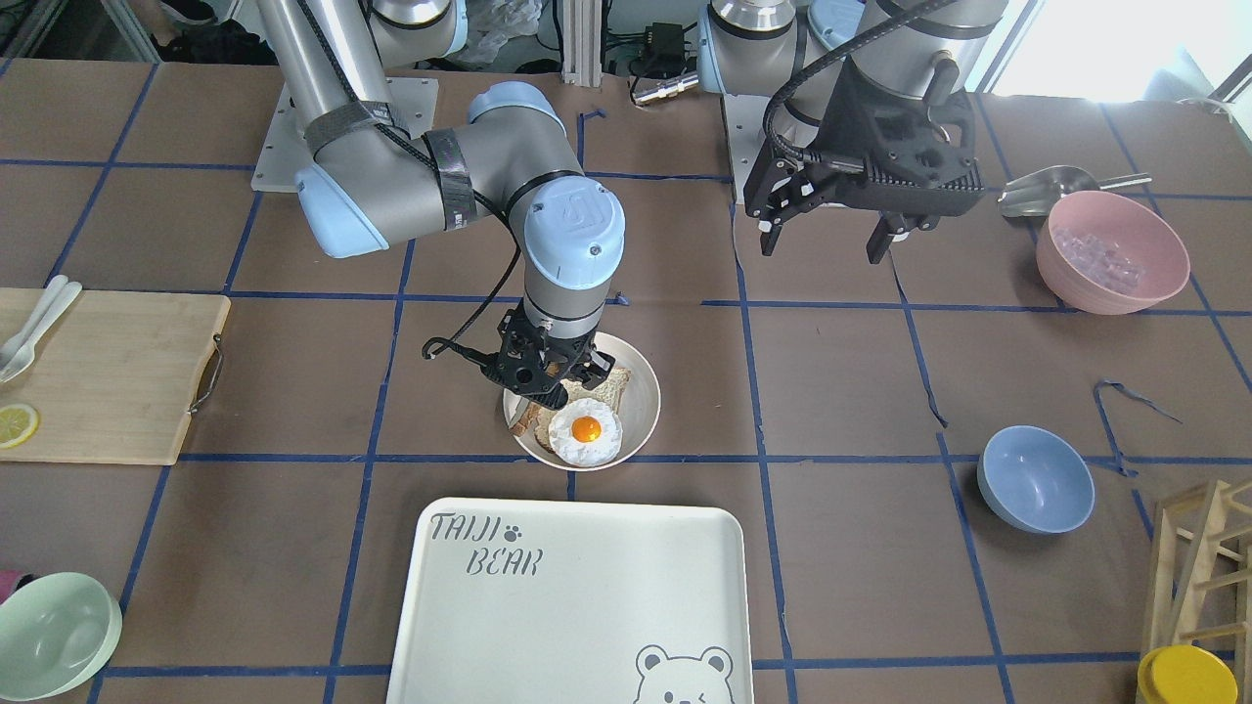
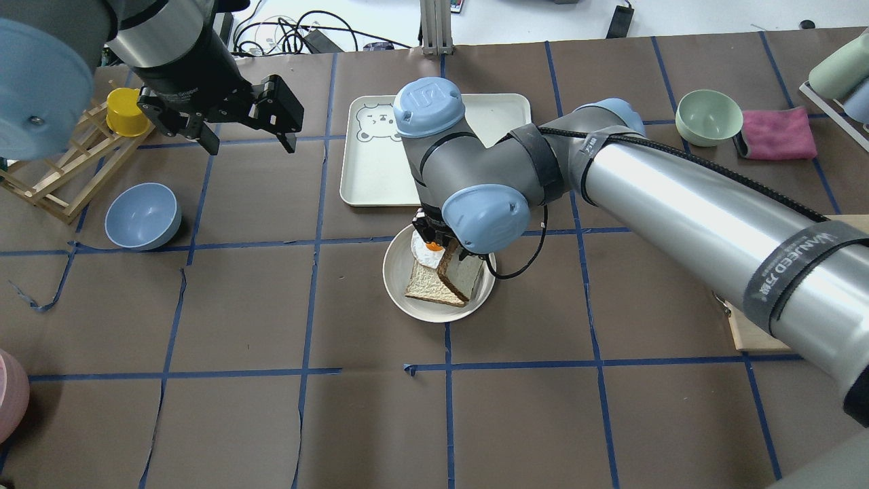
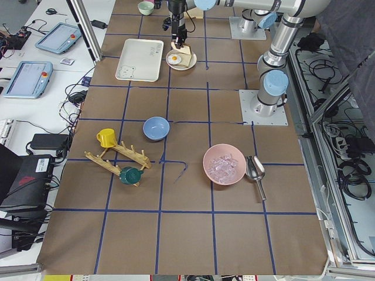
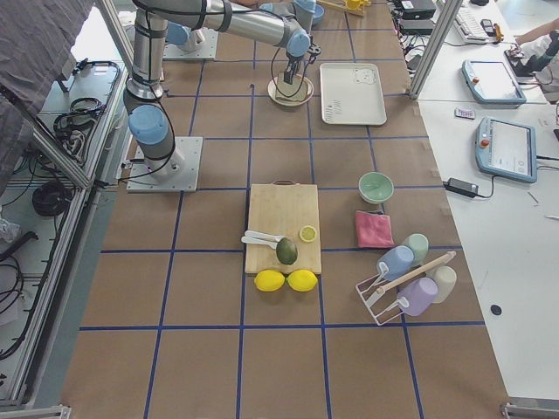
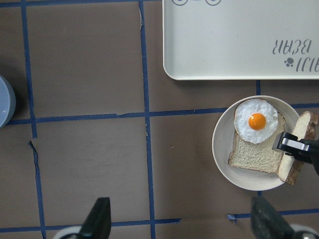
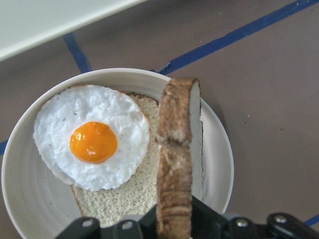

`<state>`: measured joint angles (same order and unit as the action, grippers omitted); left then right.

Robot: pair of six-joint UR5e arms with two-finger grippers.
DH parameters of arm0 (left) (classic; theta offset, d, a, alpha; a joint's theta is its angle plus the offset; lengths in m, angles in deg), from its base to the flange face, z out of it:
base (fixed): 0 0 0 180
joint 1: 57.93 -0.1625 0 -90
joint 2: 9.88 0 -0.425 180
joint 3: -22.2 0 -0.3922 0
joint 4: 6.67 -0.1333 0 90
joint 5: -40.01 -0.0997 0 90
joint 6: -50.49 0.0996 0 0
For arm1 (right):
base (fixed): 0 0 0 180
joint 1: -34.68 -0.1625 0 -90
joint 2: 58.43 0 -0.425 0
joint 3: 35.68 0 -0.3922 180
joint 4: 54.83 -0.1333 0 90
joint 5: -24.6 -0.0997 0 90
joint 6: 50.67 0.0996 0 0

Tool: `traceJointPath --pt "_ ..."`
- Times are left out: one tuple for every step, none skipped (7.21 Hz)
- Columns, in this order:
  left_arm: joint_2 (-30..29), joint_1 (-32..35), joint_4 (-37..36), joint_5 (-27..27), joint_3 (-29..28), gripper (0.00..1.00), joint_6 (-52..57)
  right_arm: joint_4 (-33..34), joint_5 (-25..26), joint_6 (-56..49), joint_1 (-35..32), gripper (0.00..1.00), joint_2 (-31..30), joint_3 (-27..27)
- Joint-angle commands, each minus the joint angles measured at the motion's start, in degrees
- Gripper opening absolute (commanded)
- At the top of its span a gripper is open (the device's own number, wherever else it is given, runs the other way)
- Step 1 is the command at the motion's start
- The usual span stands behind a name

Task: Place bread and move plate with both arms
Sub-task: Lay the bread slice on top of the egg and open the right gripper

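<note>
Mid-table, right claw (image 1: 550, 376) clamped on the bread (image 6: 174, 164), slice held on edge over the plate (image 5: 222, 149). Plate carries a second slice (image 5: 254, 155) under a fried egg (image 5: 256, 121). Tray (image 1: 587, 596) just beside it, toward the operators' edge. Left claw (image 2: 250, 144) fingers apart, hanging well off toward the table's left end.

dark-crust bread slice (image 6: 175, 149) 1 | pale-crust bread slice (image 5: 251, 154) 1 | fried egg (image 1: 585, 432) 1 | plate (image 1: 641, 394) 1 | tray (image 1: 587, 606) 1 | bowls (image 1: 1105, 288) (image 1: 1035, 479) (image 1: 54, 636) 3 | cutting board (image 1: 108, 376) 1 | whole lemons (image 4: 270, 280) (image 4: 302, 280) 2 | lemon slice (image 1: 17, 425) 1 | scoop (image 1: 1042, 191) 1
</note>
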<state>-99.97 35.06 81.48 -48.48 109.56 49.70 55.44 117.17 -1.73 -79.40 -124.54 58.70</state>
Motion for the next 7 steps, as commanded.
traceJointPath --pt "0.00 0.00 0.00 -0.02 -0.09 1.00 0.00 0.73 -0.01 0.01 0.00 0.27 0.02 0.19" --pt "0.00 0.00 0.00 -0.10 0.00 1.00 0.00 0.74 -0.01 0.27 0.00 0.36 0.02 0.19" --pt "0.00 0.00 0.00 -0.02 0.00 1.00 0.00 0.82 -0.19 2.02 -0.70 0.38 -0.16 0.19" --pt "0.00 0.00 0.00 -0.02 0.00 1.00 0.00 1.87 -0.19 2.82 -1.75 0.43 0.01 0.28" --pt "0.00 0.00 0.00 -0.10 0.00 1.00 0.00 2.23 -0.19 2.48 -1.76 0.50 -0.07 0.19" --pt "0.00 0.00 0.00 -0.11 0.00 1.00 0.00 2.23 -0.19 2.73 -1.76 0.57 -0.42 0.11" --pt "0.00 0.00 0.00 -0.11 0.00 1.00 0.09 3.71 -0.10 1.95 -1.76 0.62 -0.51 0.02"
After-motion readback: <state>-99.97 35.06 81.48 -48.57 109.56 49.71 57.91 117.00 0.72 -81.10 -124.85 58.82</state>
